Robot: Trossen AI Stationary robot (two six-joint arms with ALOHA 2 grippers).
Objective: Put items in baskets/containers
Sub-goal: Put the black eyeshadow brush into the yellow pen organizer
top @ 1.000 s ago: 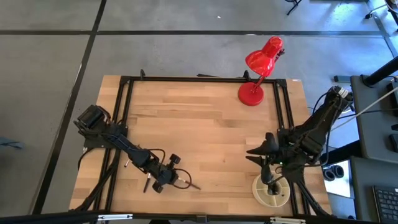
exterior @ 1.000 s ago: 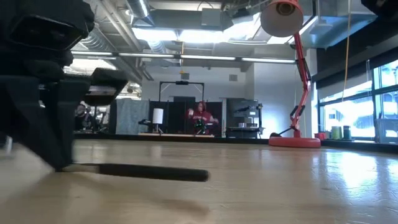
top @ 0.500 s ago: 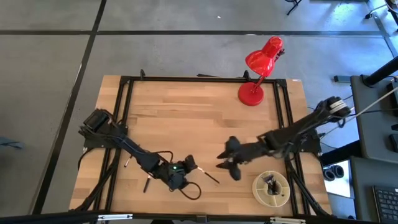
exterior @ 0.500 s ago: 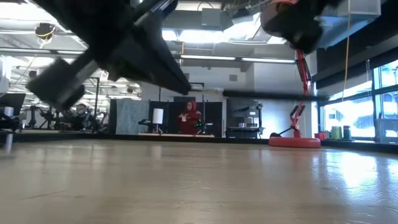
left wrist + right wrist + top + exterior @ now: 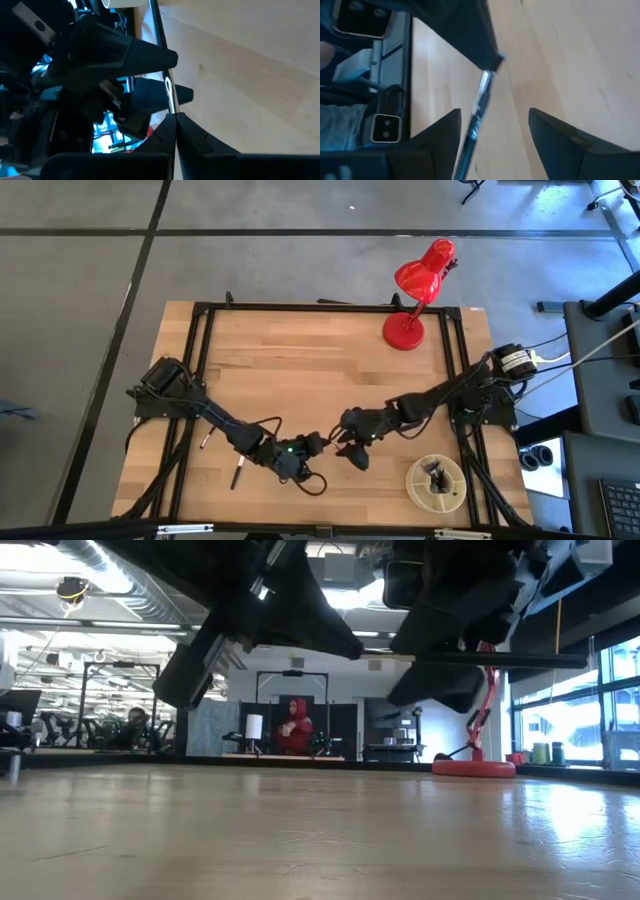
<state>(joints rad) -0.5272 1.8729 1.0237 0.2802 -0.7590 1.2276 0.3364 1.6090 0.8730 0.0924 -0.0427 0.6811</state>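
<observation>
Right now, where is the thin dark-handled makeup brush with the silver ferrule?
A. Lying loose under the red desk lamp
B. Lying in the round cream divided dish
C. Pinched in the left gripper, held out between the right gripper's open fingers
C: the left gripper is shut on the thin makeup brush, which runs between the spread fingers of the right gripper.

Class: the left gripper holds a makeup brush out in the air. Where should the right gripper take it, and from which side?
Grip the bare shaft beyond the shiny section, clear of the left gripper pinching one end. The makeup brush runs between the right gripper's open jaws, so close across it, coming from opposite the left gripper.
</observation>
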